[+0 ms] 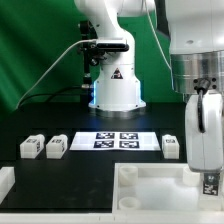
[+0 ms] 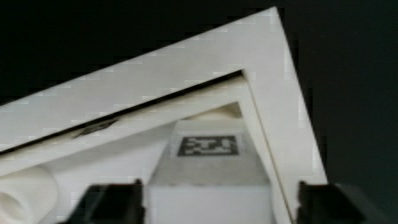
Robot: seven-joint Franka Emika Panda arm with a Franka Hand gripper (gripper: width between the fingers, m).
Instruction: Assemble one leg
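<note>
One leg (image 2: 210, 160) sits between the open gripper (image 1: 207, 150) fingers, standing upright in the panel (image 1: 150, 185) corner, so seating it is judged finished. Beyond lie three loose legs (image 1: 44, 147) beside the marker board (image 1: 113, 140).

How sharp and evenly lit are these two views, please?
Exterior view: bright and fairly sharp on the marker board, though the gripper close to the camera looks soft. Wrist view: blurry throughout, the leg tag smeared, the white panel glaring against black.
</note>
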